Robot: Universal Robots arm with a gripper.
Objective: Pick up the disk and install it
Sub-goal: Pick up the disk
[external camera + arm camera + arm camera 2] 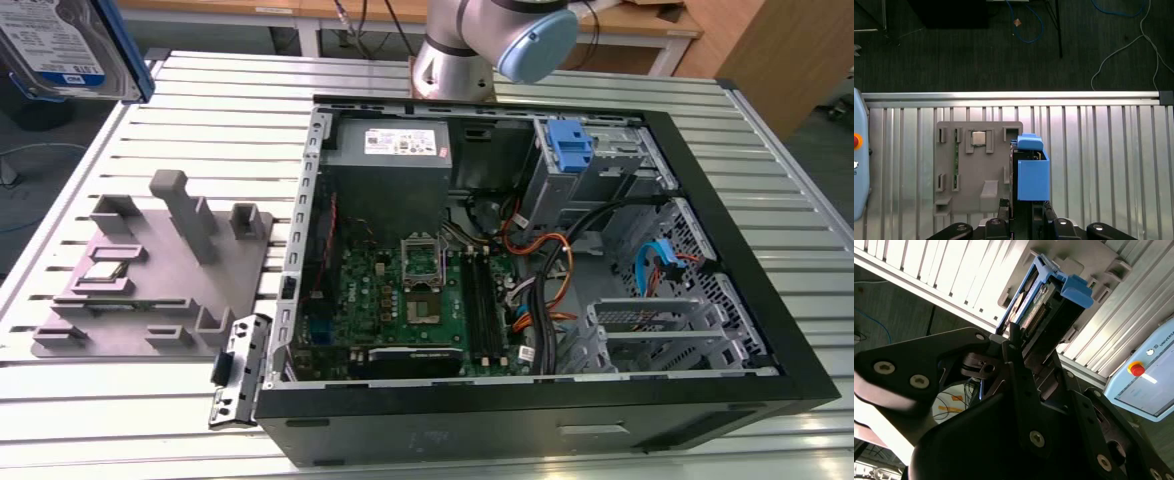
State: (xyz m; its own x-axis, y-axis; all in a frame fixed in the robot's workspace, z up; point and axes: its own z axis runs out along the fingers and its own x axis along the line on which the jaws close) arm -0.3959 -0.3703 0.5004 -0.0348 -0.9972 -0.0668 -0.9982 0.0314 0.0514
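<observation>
The arm [454,55] is seen upright in the exterior view, with a blue-capped joint [537,45] at its side. In both wrist views the gripper [1031,347] [1026,217] is clamped, its black fingers [1013,342] pressed against opposite faces of the disk [1031,175].

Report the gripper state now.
Gripper: closed, holding the disk by its broad flat faces.
</observation>
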